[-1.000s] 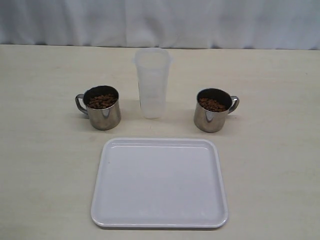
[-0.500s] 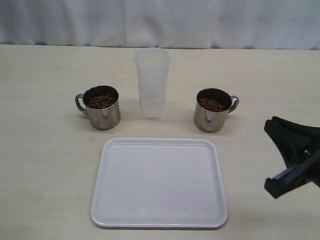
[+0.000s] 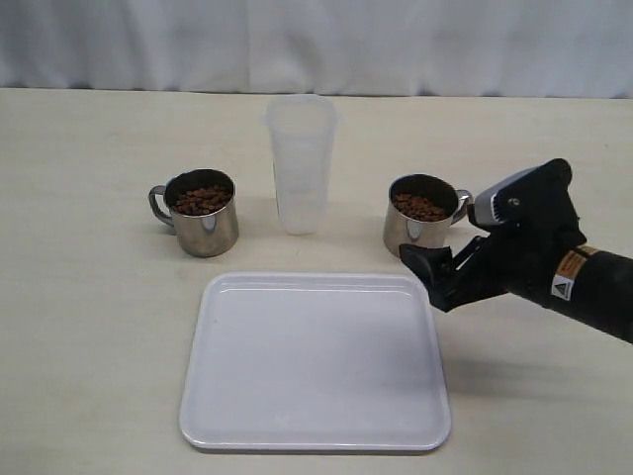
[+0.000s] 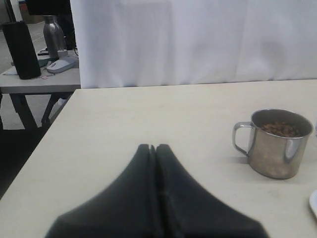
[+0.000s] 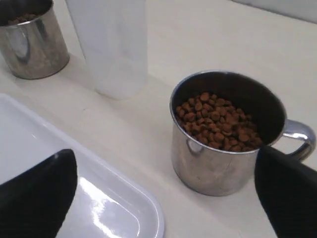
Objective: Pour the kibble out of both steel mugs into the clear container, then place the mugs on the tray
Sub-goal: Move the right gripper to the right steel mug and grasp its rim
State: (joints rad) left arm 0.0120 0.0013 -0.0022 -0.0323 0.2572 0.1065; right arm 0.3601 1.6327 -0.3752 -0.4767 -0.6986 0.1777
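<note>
Kibble (image 5: 215,121), right steel mug (image 3: 420,233): unpoured. Right gripper (image 5: 163,156) wide apart, empty, beside mug; next, clamp it. Left gripper (image 4: 154,148) closed.

Steel of left mug (image 3: 203,226) and right mug (image 3: 415,236) is showing polished, mirror-bright. Kibble (image 5: 218,124) is looking dry, matt, rough. Container (image 3: 300,168) is reading as frosted, translucent plastic. Tray (image 3: 315,361) is gleaming, glossy white plastic. Table (image 3: 89,297) is looking matt, faintly grained.

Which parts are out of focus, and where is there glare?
Right wrist view: the right gripper has blurred dark fingers, and the tray shows a glare streak. Left wrist view: the shut left gripper is out of focus; the left mug is sharper.
</note>
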